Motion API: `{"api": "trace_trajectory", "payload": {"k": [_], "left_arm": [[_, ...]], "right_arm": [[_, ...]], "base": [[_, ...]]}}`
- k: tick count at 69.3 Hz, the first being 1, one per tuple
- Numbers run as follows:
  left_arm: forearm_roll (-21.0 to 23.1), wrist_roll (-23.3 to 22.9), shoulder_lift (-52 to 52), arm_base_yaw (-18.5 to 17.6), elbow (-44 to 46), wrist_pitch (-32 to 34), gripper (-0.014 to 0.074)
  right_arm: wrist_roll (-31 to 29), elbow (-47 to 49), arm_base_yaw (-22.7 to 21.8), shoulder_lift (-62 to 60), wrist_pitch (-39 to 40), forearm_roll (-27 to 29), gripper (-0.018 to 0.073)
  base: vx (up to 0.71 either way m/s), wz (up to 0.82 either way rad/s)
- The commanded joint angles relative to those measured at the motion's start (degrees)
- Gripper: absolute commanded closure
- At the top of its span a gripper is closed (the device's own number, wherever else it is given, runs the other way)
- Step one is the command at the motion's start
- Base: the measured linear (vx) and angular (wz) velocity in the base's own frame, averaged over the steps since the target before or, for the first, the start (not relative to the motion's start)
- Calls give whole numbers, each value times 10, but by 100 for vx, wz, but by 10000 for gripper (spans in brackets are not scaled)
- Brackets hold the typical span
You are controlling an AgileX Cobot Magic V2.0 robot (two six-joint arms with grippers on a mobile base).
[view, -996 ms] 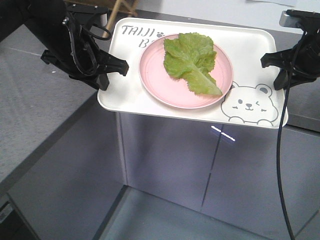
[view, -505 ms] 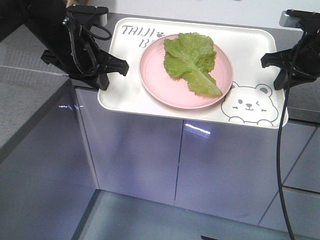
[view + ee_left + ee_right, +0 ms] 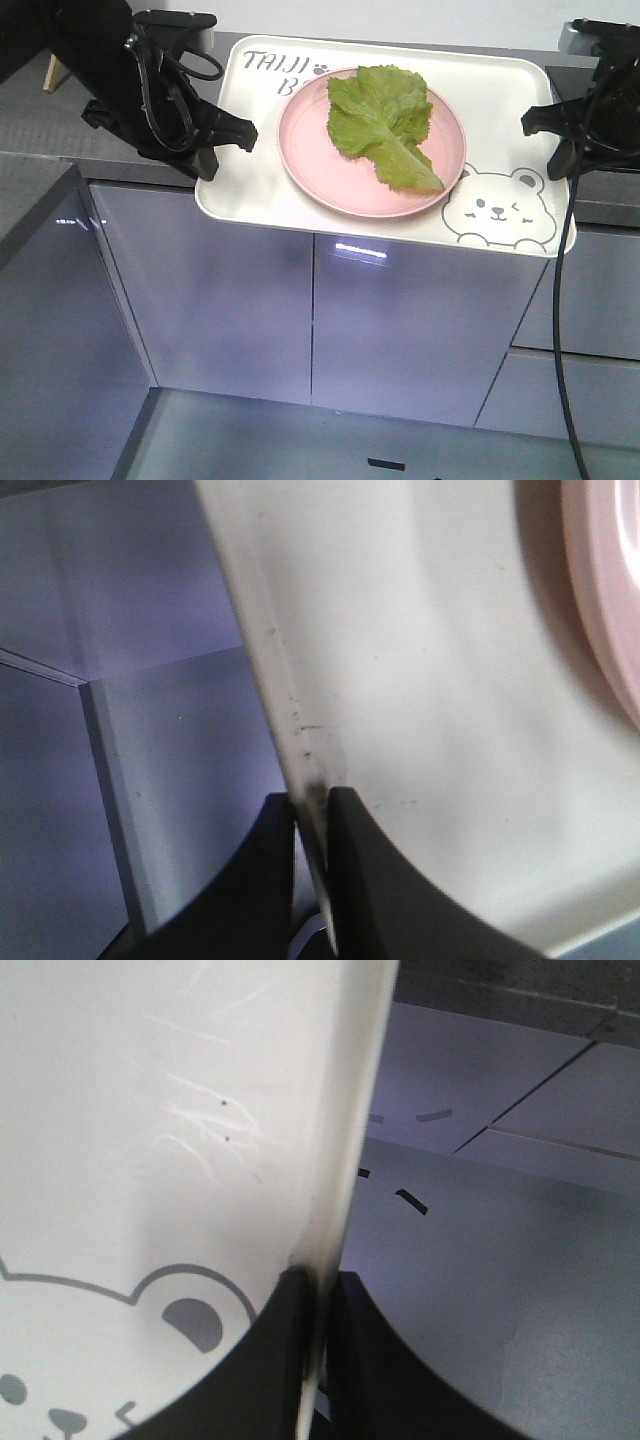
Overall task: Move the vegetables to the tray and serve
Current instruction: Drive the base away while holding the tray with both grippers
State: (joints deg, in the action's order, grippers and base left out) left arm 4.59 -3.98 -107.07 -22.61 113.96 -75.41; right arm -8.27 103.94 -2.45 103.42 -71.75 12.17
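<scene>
**Tray in the air, the room swinging round behind it**

On the left, the left gripper (image 3: 237,134) is clamped on the tray's (image 3: 250,195) short left rim. The wrist view shows one finger on top of the rim and one beneath, with no gap. The tray hangs between the two arms with nothing visibly supporting it from below. On it sits the pink plate (image 3: 320,175), and the lettuce (image 3: 385,120) lies on the plate with its stalk end pointing toward the bear drawing. On the right, the right gripper (image 3: 545,122) pinches the opposite rim in the same way, closed hard on the edge.

What has changed is the backdrop, not the load. A second ago I was looking into a corner, with the bench (image 3: 40,140) running off at a slant on the left. Now the cabinet doors (image 3: 200,290) face me nearly square, and the bench top crosses behind the tray. The tray, plate, leaf and both grippers sit where they did in my view.

I read that as the base turning or rolling with the tray held up. The leaf is already aboard, so I am in the serving leg. The leaf has not slid, and neither grip has crept along the rim.
</scene>
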Motion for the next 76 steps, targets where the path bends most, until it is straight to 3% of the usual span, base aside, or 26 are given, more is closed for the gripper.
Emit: {"api": "trace_trajectory", "payload": {"k": [1, 76], "left_arm": [[69, 13, 34, -17, 22, 37, 602], [69, 13, 34, -17, 22, 38, 602]], "right_arm": [[-21, 16, 10, -34, -18, 64, 565], [-21, 16, 10, -34, -18, 64, 565]], "base": [[-3, -23], [-1, -15]]}}
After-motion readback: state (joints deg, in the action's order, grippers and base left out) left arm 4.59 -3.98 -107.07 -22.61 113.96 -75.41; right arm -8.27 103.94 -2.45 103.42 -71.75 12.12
